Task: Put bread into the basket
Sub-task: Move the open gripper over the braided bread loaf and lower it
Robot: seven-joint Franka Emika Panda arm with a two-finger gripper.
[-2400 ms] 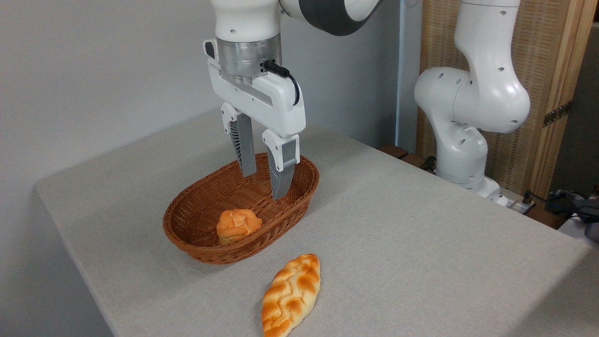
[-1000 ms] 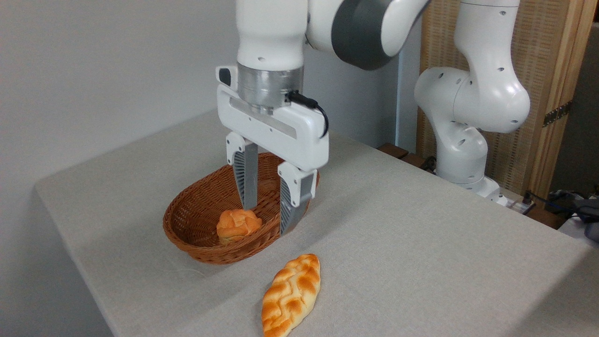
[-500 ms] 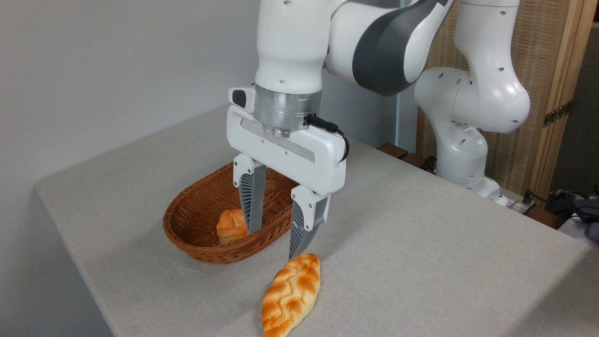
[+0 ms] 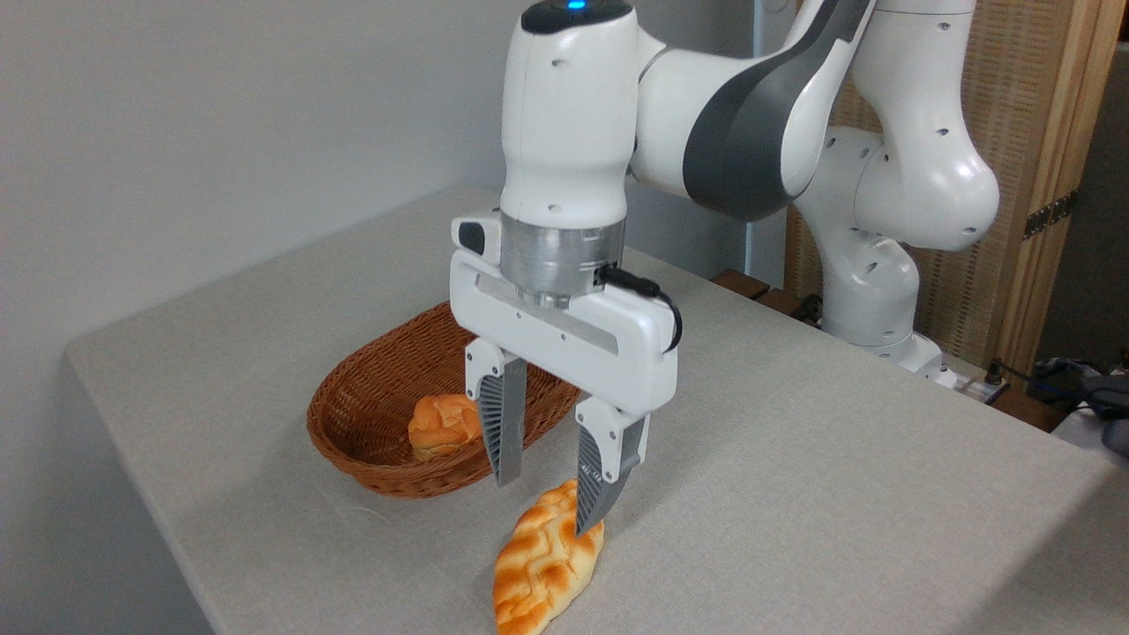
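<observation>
The bread [image 4: 542,573], a braided golden-orange loaf with pale plait lines, lies on the table near the bottom of the picture. Behind it to the left stands the reddish-brown wicker basket [image 4: 353,414], holding a small round orange bun [image 4: 441,425]. My gripper [image 4: 542,507] hangs open just above the loaf's far end, fingers pointing down. The right fingertip overlaps the loaf's upper end in the picture; the left finger stands in front of the basket's near rim. Nothing is held between the fingers.
The grey cloth-covered table [image 4: 794,476] drops off at its left edge, well away from the loaf. The arm's white base [image 4: 873,291] rises at the back right, with a wooden screen [image 4: 1041,176] behind it.
The gripper has travelled from above the basket forward, to the right and down, ending open over the loaf's far end. Bread, bun and basket have not moved.
</observation>
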